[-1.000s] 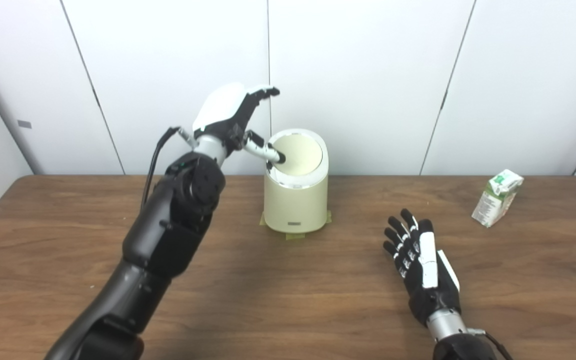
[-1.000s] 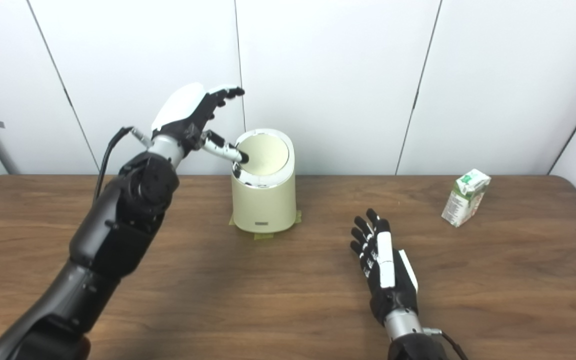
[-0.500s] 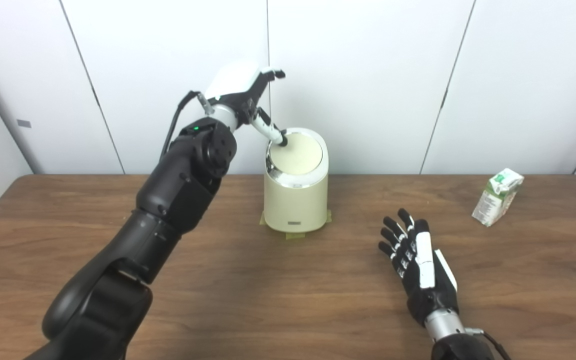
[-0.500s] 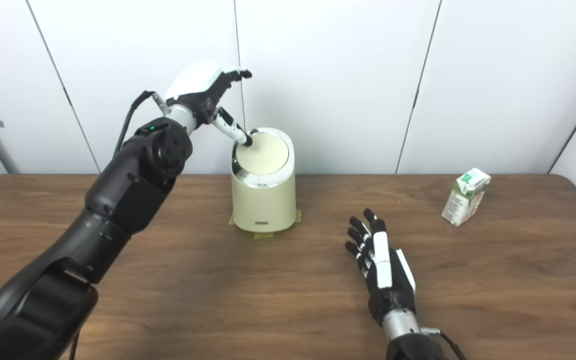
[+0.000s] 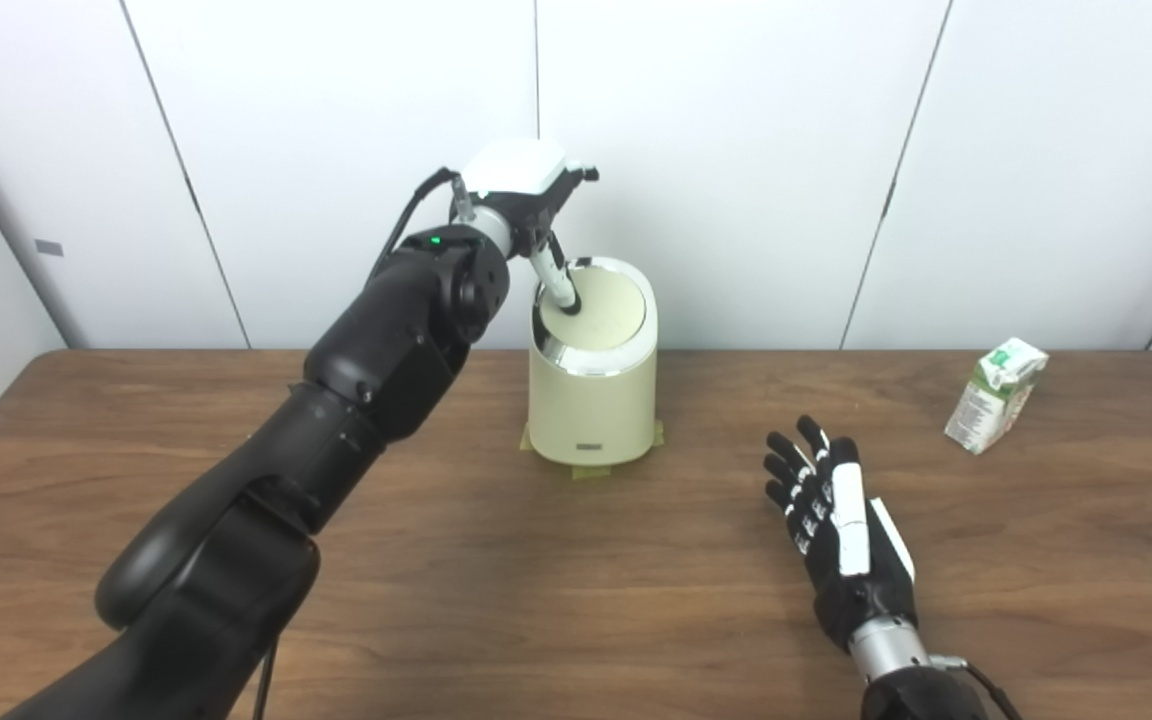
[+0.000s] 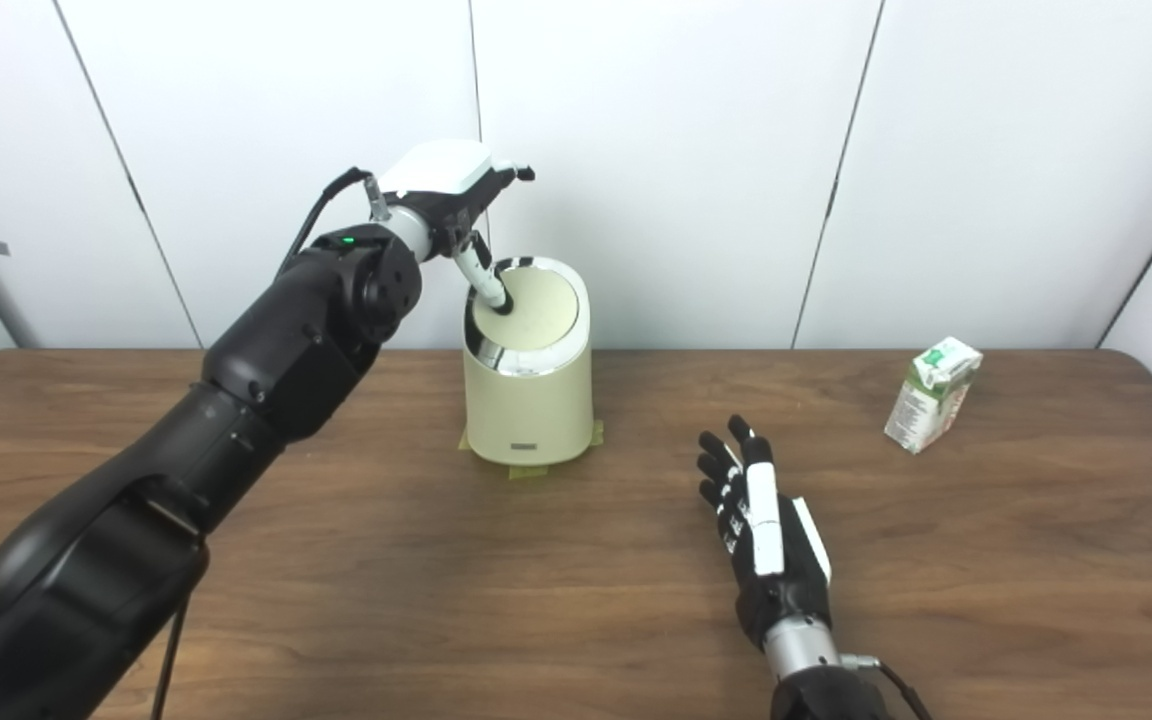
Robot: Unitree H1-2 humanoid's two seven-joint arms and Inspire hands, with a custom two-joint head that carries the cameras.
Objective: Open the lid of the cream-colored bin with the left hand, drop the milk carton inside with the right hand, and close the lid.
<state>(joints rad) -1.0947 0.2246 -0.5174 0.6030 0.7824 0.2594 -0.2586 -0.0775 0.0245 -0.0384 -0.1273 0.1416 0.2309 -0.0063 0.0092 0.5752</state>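
Note:
The cream-colored bin stands at the back middle of the table, with its round lid down inside a chrome rim. My left hand hovers above the bin's back left, fingers apart, and its thumb tip rests on the lid's left part. It holds nothing. The milk carton, white and green, stands slightly tilted at the far right of the table. My right hand hovers open near the front, fingers spread and pointing away, well left of the carton and right of the bin.
The brown wooden table ends against white wall panels just behind the bin. Green tape tabs mark the bin's base. My left arm reaches diagonally from the bottom left across the table's left half.
My left hand has swung to the right over the bin, turning its palm downward, with the thumb tip staying on the lid. The right hand has barely shifted.

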